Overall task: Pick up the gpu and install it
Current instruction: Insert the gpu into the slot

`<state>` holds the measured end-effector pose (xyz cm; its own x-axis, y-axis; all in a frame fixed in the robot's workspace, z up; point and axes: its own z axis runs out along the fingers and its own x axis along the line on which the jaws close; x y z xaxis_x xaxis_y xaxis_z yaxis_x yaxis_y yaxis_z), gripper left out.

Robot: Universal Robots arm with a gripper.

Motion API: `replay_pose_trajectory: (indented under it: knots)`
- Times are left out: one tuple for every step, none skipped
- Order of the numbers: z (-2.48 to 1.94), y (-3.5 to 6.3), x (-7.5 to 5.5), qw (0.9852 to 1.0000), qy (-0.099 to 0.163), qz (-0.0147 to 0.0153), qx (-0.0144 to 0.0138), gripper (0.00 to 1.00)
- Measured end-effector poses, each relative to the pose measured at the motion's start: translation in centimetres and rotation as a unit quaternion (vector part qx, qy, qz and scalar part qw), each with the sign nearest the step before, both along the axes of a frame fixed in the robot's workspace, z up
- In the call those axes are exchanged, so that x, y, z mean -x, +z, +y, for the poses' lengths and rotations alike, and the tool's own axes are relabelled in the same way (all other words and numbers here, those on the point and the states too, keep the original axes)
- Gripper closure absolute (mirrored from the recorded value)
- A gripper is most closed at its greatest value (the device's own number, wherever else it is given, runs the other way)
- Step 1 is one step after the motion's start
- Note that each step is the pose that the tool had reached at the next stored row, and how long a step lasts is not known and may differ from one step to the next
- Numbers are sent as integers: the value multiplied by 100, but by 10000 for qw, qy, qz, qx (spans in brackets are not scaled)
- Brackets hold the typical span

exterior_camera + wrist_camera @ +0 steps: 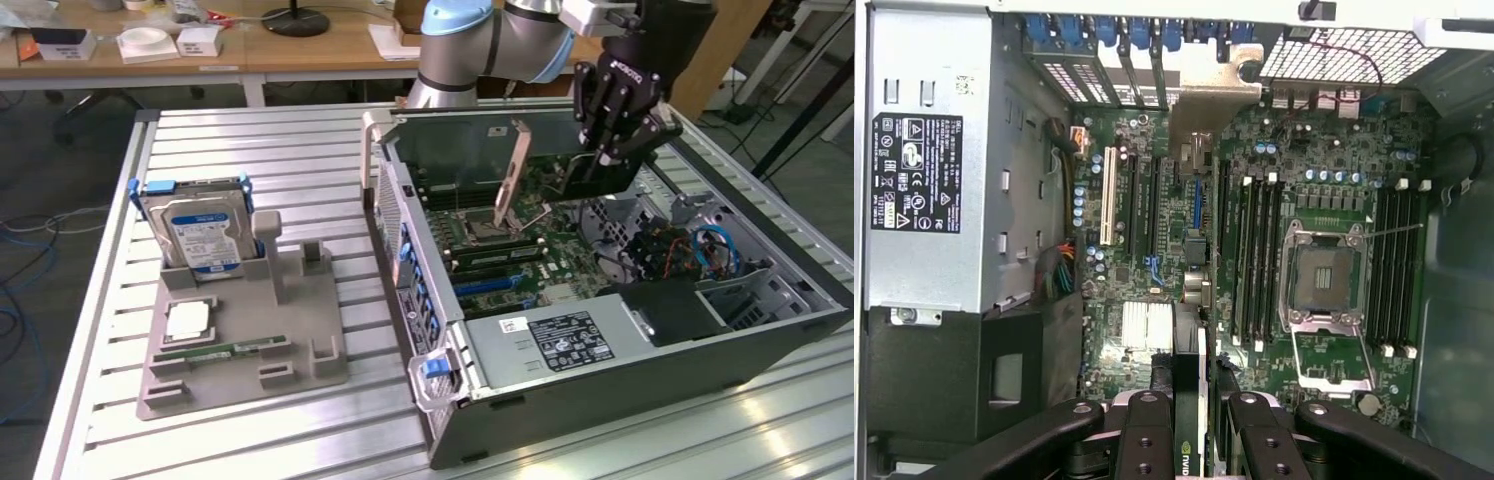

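My gripper (611, 140) is shut on the gpu (587, 178), a black card held on edge inside the open computer case (747, 350). The card hangs well above the motherboard (534, 255), with its silver end bracket (510, 180) pointing toward the case's rear wall. In the wrist view the gpu (1188, 375) runs edge-on between the black fingers (1144, 435), and its bracket (1204, 95) sits near the rear slot openings. Below it are the expansion slots (1149, 210) between the white slot and the memory banks. The card does not touch a slot.
A grey tray (307, 360) at the exterior view's left holds a hard drive (200, 235), a processor (187, 320) and a memory stick (220, 352). Inside the case are the power supply (561, 340), the open processor socket (1324, 280) and blue cables (707, 250).
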<state>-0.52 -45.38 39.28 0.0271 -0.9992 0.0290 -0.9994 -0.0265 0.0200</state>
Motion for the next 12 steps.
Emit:
replay_pose_trajectory:
  knots:
    - [0,-4,0,10000,0,-1,0,74]
    - [0,-7,1,10000,0,-2,0,74]
    - [0,-11,1,10000,0,-4,0,74]
    - [0,-15,1,10000,0,-5,0,74]
    - [0,-18,1,10000,0,-6,0,74]
    - [0,-21,2,10000,0,-6,0,74]
    - [0,-25,2,10000,0,-8,0,74]
    - [0,-27,2,10000,0,-8,0,74]
    - [0,-31,2,10000,0,-9,0,74]
    - [0,-34,3,10000,-1,-9,0,74]
    - [0,-36,3,10000,0,-10,0,74]
    - [0,-39,3,10000,0,-11,0,74]
